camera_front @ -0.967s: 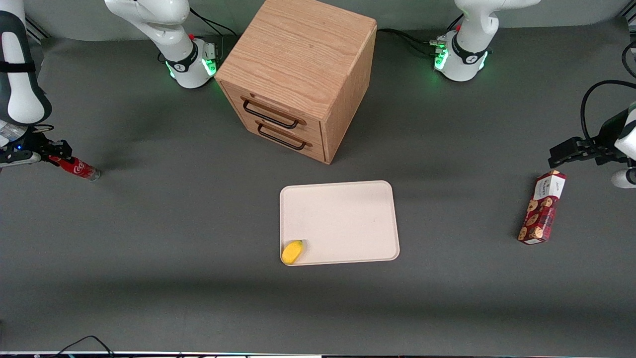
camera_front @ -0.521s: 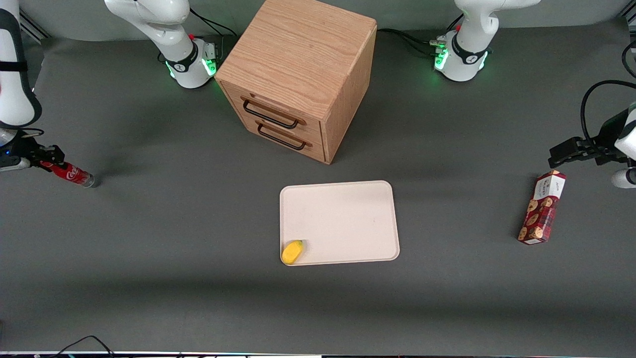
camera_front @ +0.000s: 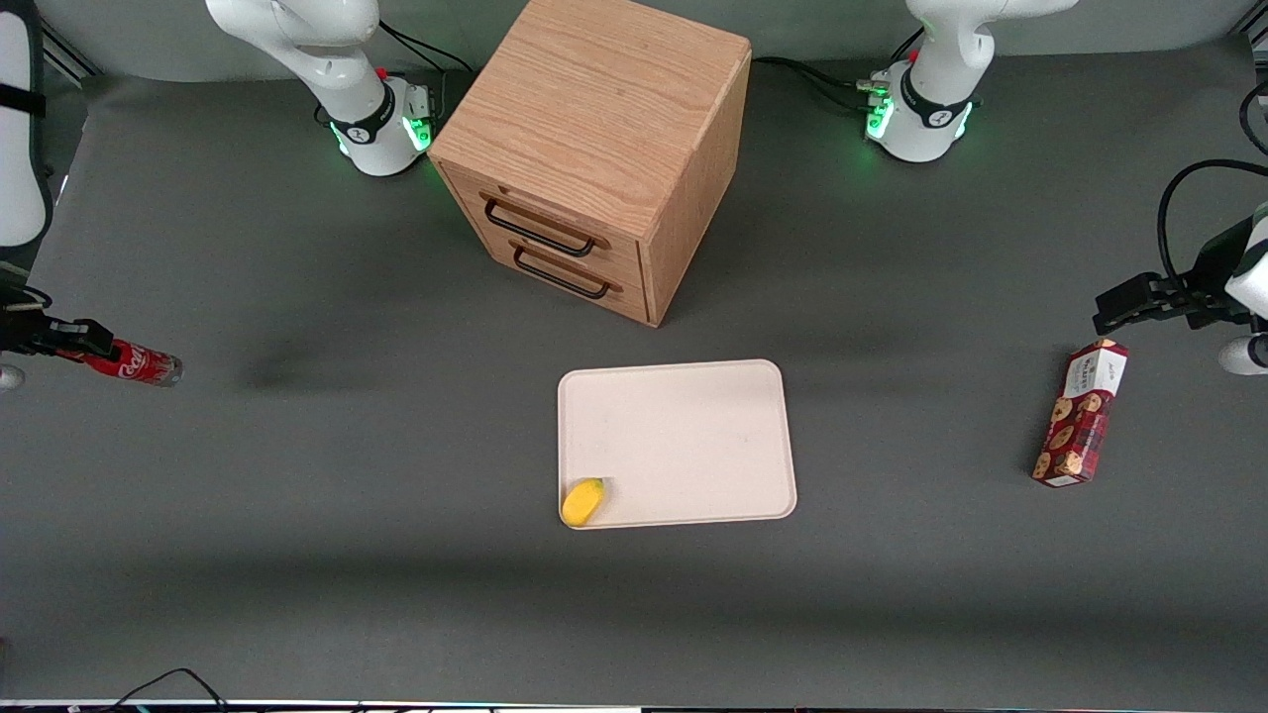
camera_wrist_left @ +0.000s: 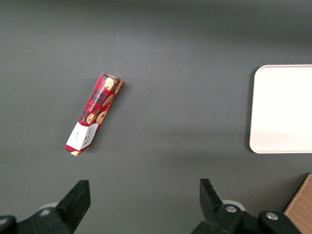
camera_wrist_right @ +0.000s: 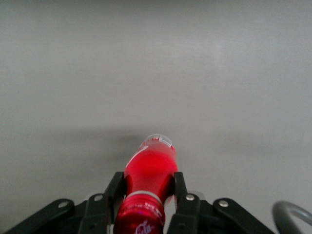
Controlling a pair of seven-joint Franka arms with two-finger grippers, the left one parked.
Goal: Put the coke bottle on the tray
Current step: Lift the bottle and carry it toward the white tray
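One coke bottle (camera_front: 134, 363) is seen clamped near its cap end between the two fingers of the right arm's gripper (camera_front: 87, 343), at the working arm's end of the table. The bottle is held tilted, close to level, with its clear base pointing toward the middle of the table; the base is held clear of the grey surface. In the right wrist view the bottle (camera_wrist_right: 148, 184) is shown squeezed between both black fingers (camera_wrist_right: 113, 191). One pale beige tray (camera_front: 693, 426) is laid flat near the middle of the table, well apart from the bottle. One small yellow fruit-shaped object (camera_front: 582, 501) is found on the tray's corner nearest the front camera. One wooden two-drawer cabinet (camera_front: 594, 149) stands farther from the camera than the tray. One red cookie box (camera_front: 1081, 413) lies toward the parked arm's end.
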